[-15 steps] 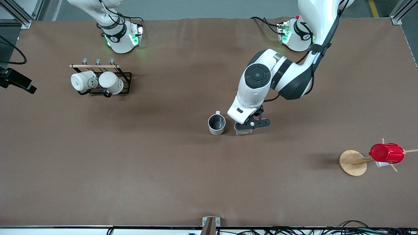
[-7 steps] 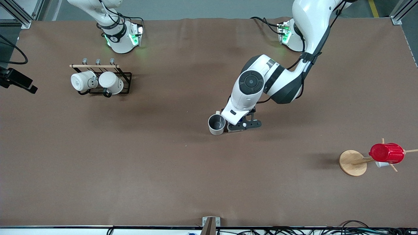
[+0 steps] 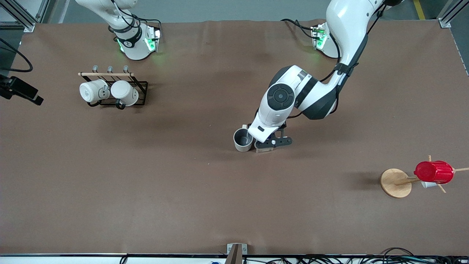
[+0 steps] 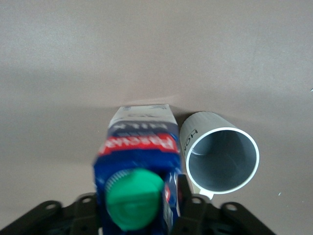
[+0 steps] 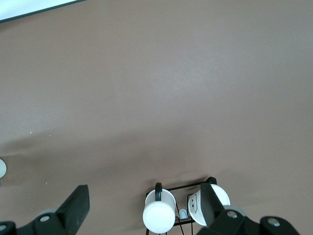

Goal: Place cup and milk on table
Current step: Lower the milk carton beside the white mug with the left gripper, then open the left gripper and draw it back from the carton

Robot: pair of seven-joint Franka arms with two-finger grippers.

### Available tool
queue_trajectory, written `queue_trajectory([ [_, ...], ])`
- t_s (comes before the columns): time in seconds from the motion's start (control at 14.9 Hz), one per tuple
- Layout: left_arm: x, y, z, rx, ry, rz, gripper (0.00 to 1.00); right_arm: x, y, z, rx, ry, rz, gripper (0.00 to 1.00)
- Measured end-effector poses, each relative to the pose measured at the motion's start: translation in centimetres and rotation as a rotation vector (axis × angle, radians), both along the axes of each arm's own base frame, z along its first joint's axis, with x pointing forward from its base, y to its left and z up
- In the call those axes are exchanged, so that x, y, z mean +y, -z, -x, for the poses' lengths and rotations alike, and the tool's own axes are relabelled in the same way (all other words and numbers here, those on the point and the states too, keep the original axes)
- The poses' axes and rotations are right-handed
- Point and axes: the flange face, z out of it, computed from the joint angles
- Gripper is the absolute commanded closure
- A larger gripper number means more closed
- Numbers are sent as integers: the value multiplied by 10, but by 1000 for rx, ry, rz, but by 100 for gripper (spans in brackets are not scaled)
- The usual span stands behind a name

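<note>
Left gripper (image 4: 139, 215) is opening to release the milk (image 4: 138, 166), fingers on either side of the carton near its top, green cap up. Carton is upright, just beside the cup (image 3: 243, 139) toward the left arm's end of the table; wrist view shows a thin gap, not clearly touching. Its base looks at or almost on the table (image 3: 183, 190); contact can't be confirmed.

Cup stands upright and free on the table, opening up, nothing inside that I can see.

Step, as I judge it: cup placed, milk being set down next to it. Next move calls for a vertical retreat. The finger on the cup side is tight against the mug, so opening wide or swinging sideways could knock it.

Right gripper (image 5: 142, 210) waits, spread wide and empty, above the wire rack (image 5: 183, 208) with its two white mugs (image 5: 159, 215), well apart from the cup.
</note>
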Motion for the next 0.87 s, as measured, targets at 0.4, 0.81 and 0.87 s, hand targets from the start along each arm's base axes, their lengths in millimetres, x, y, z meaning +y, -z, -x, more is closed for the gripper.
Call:
queue_trajectory([
  [0.4, 33, -60, -32, -83, -66, 37, 0, 2, 0, 0, 1, -3, 0, 0],
  [0.81, 129, -196, -44, -231, -59, -23, 0, 2, 0, 0, 2, -6, 0, 0],
  [0.87, 148, -213, -46, -255, -44, -35, 0, 2, 0, 0, 2, -8, 1, 0],
])
